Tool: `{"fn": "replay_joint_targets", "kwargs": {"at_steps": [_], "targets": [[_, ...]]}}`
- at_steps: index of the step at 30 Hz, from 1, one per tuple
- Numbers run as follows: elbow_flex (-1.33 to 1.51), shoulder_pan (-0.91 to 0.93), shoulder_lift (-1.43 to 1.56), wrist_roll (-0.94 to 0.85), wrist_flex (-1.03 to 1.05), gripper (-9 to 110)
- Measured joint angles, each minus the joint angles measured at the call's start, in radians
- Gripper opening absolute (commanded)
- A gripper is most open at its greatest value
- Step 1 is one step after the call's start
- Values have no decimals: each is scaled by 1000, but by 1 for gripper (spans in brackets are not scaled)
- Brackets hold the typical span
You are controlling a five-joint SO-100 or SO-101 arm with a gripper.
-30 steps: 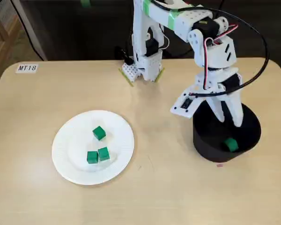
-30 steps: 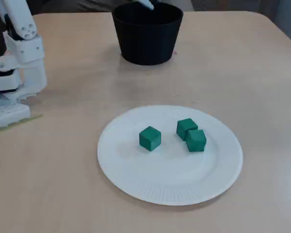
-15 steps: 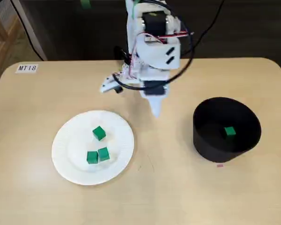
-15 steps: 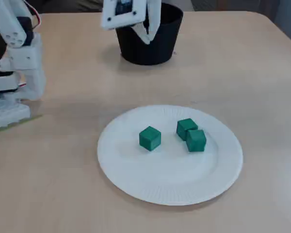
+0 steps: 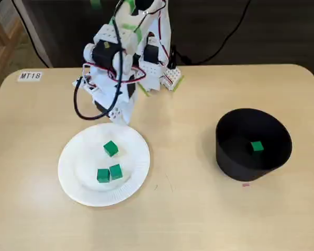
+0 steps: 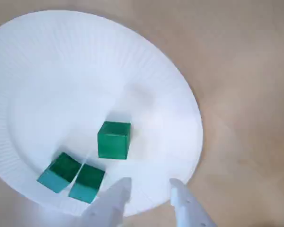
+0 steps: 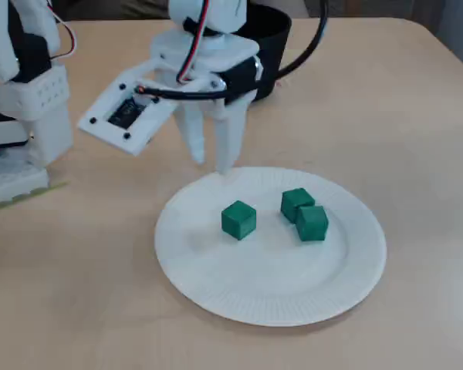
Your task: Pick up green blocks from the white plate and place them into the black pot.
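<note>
- The table carries the white plate and the black pot, well apart.
- The white plate holds three green blocks: two touching, one apart.
- The black pot holds a fourth block, apparently on its floor.
- The gripper hangs over the plate's rim, fingers slightly parted, empty.

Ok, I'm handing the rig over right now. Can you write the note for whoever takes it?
The gripper is open and empty, hovering over the rim of the white plate on the arm's side.
On the plate: three green blocks, a lone block and a pair of blocks close together.
Done: one green block lies in the black pot.
Left: all three plate blocks. The lone block sits clear of the others and is probably the easiest next pick.
</note>
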Motion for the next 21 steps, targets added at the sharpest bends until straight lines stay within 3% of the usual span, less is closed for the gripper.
{"fn": "replay_joint_targets", "kwargs": {"at_steps": [8,21], "targets": [[0,6,-58,-9,-21,34],[0,9,-183,-9,-149,30]]}}
